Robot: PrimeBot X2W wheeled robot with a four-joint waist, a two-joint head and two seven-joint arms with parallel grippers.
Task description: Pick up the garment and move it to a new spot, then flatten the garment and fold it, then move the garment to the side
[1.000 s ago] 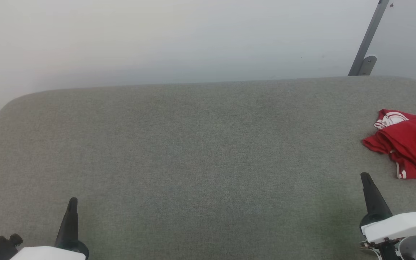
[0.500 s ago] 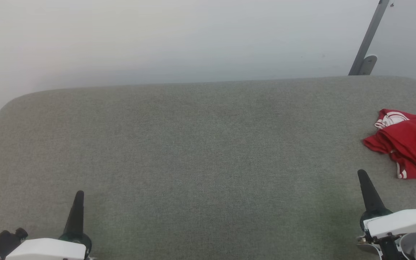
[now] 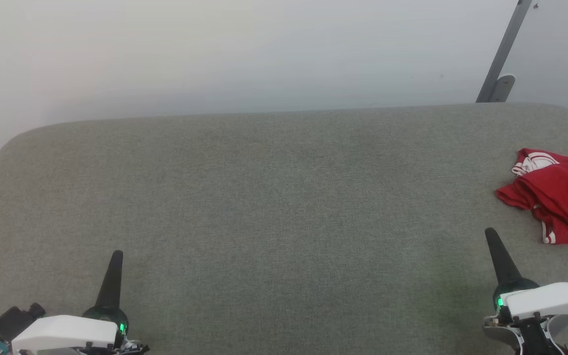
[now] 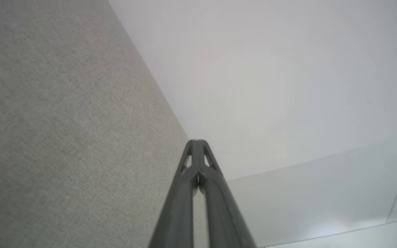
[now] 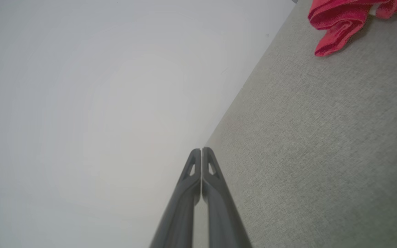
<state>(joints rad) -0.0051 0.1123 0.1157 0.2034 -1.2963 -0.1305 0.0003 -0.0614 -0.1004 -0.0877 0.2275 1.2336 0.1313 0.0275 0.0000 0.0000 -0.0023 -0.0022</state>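
Note:
The garment is a crumpled red jersey with white striped trim, lying at the far right of the grey table and cut off by the head view's edge. A red fold of the garment also shows at the top right of the right wrist view. My right gripper is shut and holds nothing, a short way in front of and left of the garment. Over the table's near left part, my left gripper is shut and holds nothing. In each wrist view the fingertips are pressed together.
A pale wall rises behind the table's far edge. A grey metal bar with a bracket leans at the back right corner. The table's corners are rounded.
Both grippers have slid a little forward over the table; the left one also moved slightly to the right. The garment has stayed in place.

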